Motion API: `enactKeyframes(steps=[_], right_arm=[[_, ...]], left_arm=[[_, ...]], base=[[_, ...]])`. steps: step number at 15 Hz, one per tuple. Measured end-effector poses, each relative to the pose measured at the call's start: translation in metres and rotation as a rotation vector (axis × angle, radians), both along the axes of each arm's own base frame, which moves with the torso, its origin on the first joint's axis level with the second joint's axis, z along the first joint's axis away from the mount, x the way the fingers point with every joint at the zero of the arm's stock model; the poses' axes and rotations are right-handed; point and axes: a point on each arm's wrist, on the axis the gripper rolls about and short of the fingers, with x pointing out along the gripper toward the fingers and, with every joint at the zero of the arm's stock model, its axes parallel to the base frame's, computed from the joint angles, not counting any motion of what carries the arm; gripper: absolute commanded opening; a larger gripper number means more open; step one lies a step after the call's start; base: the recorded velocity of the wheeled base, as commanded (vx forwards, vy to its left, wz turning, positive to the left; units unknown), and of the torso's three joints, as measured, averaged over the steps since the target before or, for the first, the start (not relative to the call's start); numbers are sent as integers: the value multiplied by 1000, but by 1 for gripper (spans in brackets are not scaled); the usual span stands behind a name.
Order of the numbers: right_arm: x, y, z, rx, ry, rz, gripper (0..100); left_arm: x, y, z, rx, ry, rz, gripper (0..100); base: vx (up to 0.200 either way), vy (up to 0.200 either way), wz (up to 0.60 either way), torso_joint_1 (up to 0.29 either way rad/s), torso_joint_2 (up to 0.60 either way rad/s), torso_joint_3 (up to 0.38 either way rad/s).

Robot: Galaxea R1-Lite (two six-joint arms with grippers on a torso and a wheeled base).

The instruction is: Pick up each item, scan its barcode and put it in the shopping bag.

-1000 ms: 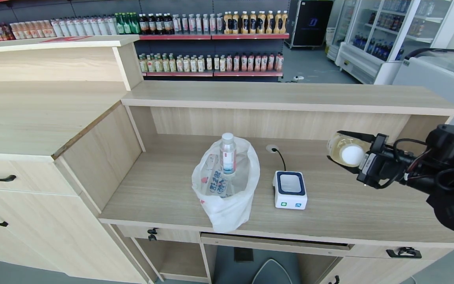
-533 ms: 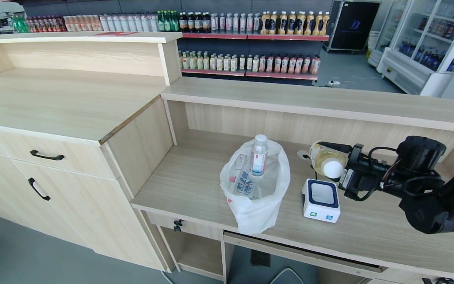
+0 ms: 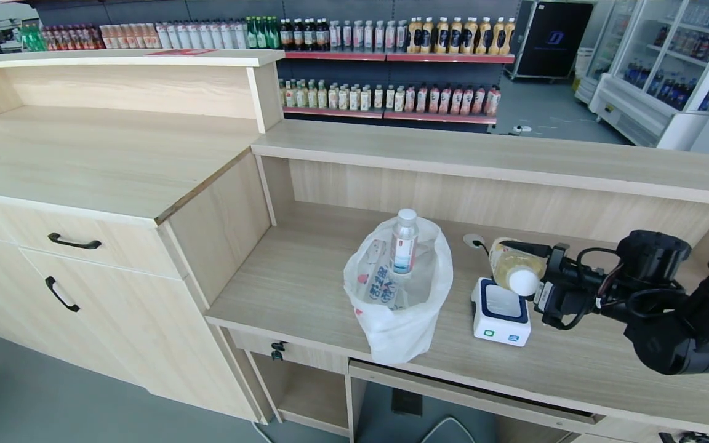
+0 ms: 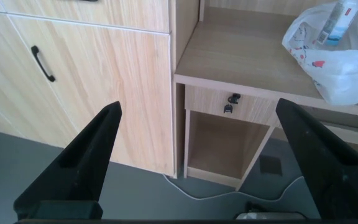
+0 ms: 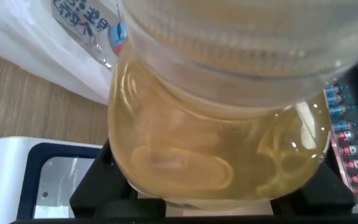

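My right gripper (image 3: 511, 268) is shut on a bottle of yellowish drink (image 3: 502, 266) with a white cap, held on its side just above the far right part of the white scanner (image 3: 500, 312). In the right wrist view the bottle (image 5: 216, 143) hangs over the scanner (image 5: 36, 180), with the bag (image 5: 42, 46) beyond it. The white shopping bag (image 3: 397, 311) stands left of the scanner with a water bottle (image 3: 404, 243) upright inside. My left gripper (image 4: 197, 162) is open, held up in front of the counter's left part, and the bag (image 4: 337, 62) shows up on the counter.
The counter (image 3: 305, 283) has a raised ledge (image 3: 484, 154) behind it and a taller cabinet (image 3: 96, 160) to the left. The scanner's cable (image 3: 484, 246) runs to a hole at the back. Bare counter lies left of the bag and in front of the right arm.
The head camera has shifted. My right gripper has carried the yellowish bottle leftward and down, from the right of the scanner to just above it.
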Motion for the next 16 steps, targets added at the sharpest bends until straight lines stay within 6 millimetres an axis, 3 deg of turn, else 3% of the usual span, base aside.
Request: enactKeyframes(steps=[8,16], right_arm=[[-1,-20,-25,-28,58,-41,0],[6,-20,-42,-41,74,-36,0]], left_arm=[[0,0,0,0,0,0,100],[0,0,0,1,0,0,100]], base=[[0,0,0,0,0,0],[0,0,0,0,0,0]])
